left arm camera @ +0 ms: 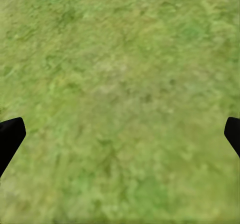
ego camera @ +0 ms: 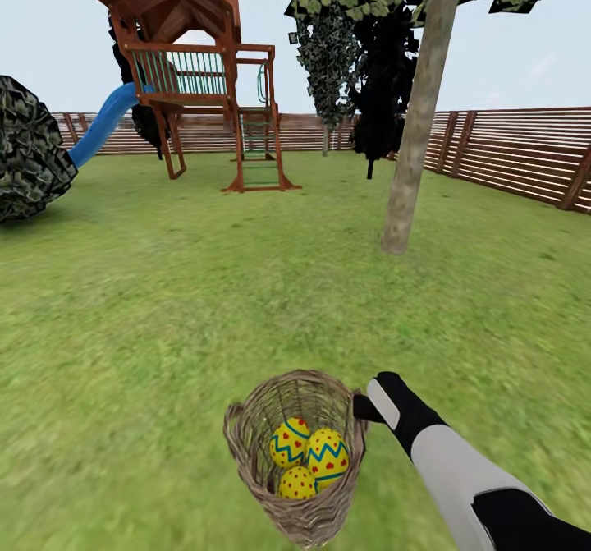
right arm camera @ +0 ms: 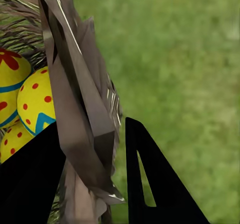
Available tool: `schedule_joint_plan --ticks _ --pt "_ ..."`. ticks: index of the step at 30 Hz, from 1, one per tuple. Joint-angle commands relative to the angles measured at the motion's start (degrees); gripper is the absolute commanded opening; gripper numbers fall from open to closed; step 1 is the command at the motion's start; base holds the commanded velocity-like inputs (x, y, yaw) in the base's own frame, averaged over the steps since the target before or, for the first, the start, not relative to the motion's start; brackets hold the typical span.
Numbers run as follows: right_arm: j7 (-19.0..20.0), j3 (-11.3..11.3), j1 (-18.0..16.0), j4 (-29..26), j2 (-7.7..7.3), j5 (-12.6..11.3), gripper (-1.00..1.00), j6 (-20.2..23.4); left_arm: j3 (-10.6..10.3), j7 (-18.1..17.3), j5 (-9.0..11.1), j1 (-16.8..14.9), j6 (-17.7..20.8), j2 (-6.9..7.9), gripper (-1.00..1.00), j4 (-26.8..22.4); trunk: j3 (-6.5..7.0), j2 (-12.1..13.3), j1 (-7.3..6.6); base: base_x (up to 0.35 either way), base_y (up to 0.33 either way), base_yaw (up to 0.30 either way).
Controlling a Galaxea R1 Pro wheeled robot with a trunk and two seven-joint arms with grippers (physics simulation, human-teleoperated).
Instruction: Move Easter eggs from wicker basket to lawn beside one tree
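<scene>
Eggs (ego camera: 309,454) sit three together in your wicker basket (ego camera: 246,440) — its rim pinched by your right gripper (right arm camera: 112,184). Your left gripper (left arm camera: 120,139) is spread over lawn (left arm camera: 120,59), fingertips (left arm camera: 10,136) cut off at the edges.

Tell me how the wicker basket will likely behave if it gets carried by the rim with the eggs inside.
The wicker basket would probably hang tilted, since the right gripper pinches its rim at one side only. The thin woven wall may flex at that pinch. The three Easter eggs are round and loose, so they would likely roll toward the low side; the deep walls should keep them in.
</scene>
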Motion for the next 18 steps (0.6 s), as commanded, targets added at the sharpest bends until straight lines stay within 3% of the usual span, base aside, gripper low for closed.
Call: schedule_joint_plan --ticks 1,12,18 --pt "-0.5 0.8 0.0 0.0 0.2 -0.3 -1.0 0.2 0.1 -0.1 0.3 0.0 0.4 0.01 1.0 -0.1 0.14 0.4 -0.23 0.0 0.0 0.0" --pt "-0.5 1.5 0.0 -0.3 2.68 -0.2 -1.0 0.5 0.1 0.0 0.3 0.1 0.3 -0.03 1.0 0.0 2.11 4.8 -2.64 0.0 0.0 0.0" --pt "0.6 4.2 0.0 -0.5 2.96 -0.3 -1.0 0.5 0.1 0.0 0.3 0.1 0.3 -0.03 1.0 0.0 3.19 7.2 -3.96 0.0 0.0 0.0"
